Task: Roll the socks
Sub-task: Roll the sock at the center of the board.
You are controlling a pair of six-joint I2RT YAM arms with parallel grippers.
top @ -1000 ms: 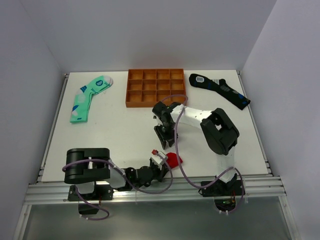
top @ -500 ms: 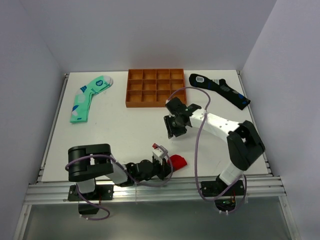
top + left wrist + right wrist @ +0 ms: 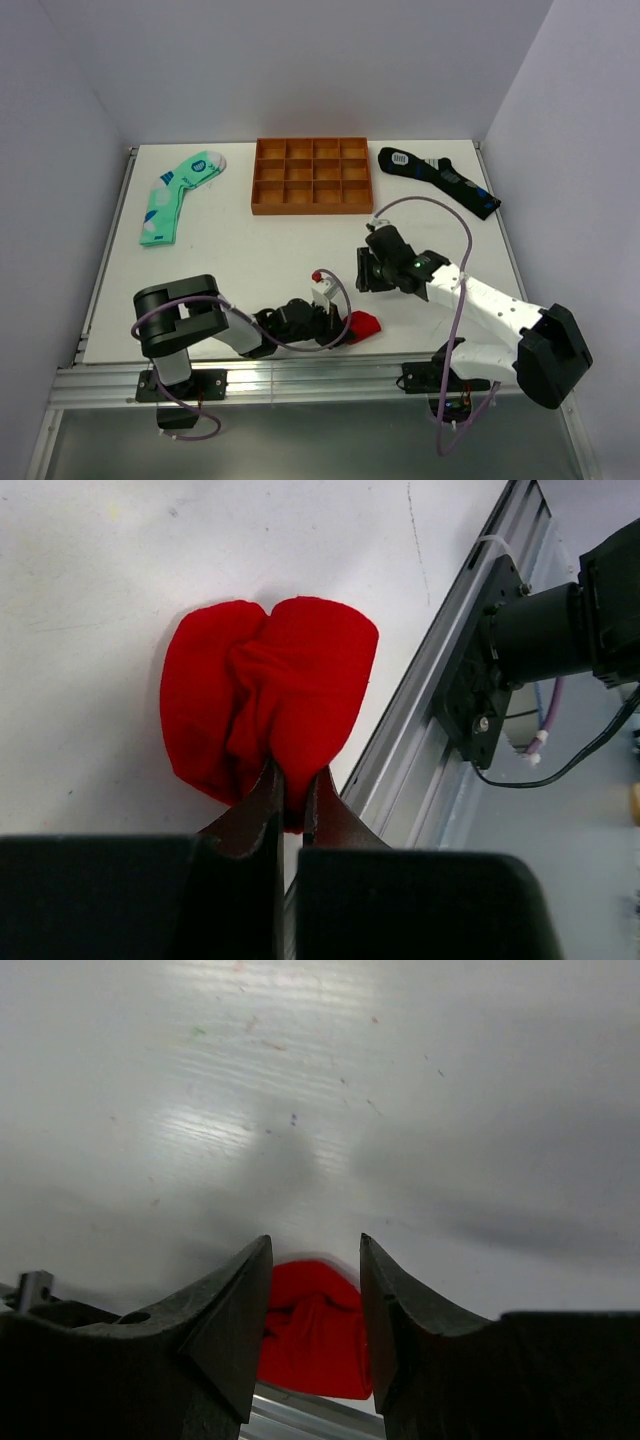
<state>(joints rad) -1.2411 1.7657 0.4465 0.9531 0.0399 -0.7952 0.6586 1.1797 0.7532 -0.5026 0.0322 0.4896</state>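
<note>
The right arm has swung out of the centre and now stretches low toward the right of the top view. Its right gripper [image 3: 368,272] has backed off a little, up and to the right of the bundle. The red sock [image 3: 265,695] has slid a touch rightward along the bottom edge.

The left gripper [image 3: 293,785] is pinched tight on the sock's near hem. The right one's jaws stand spread with nothing between them, looking down at the red lump.

That sock looks light, floppy and bunched into a loose ball, likely to spring open if let go. A hold across the folded middle should serve better than the thin edge.

The mint-green sock [image 3: 175,195] lies flat at upper left and the black sock [image 3: 440,178] at upper right, either side of the orange tray [image 3: 311,209].

The white table [image 3: 250,270] looks smooth and faintly scuffed. The bundle sits just beside the metal rail [image 3: 430,720], with plain walls all round.
</note>
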